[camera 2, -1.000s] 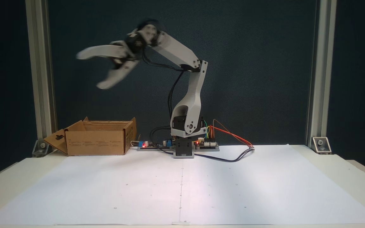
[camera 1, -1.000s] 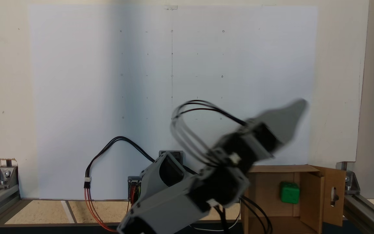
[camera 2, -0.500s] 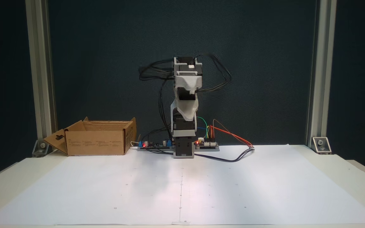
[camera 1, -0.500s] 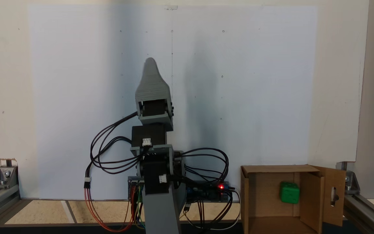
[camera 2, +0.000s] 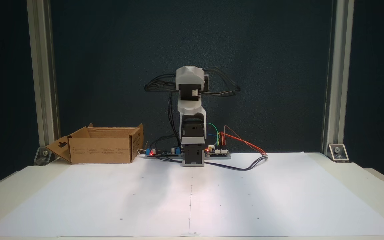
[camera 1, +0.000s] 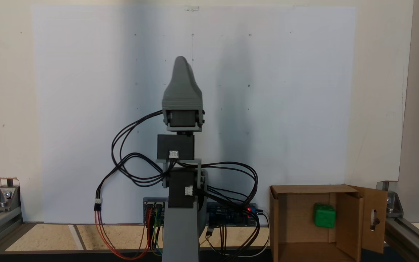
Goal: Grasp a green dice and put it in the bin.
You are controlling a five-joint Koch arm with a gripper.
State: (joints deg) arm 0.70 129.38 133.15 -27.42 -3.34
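Inside the bin (camera 1: 289, 214) lies the dice (camera 1: 324, 215); whether the fingers (camera 1: 181, 67) are spread, I cannot tell.

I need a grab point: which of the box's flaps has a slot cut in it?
The flap folded outward at the right in a fixed view, beside the green dice; the other flaps of the bin are solid.

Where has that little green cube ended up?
The small bright green dice lies inside the brown cardboard box at the lower right of the fixed view from above, near the flap with the slot.
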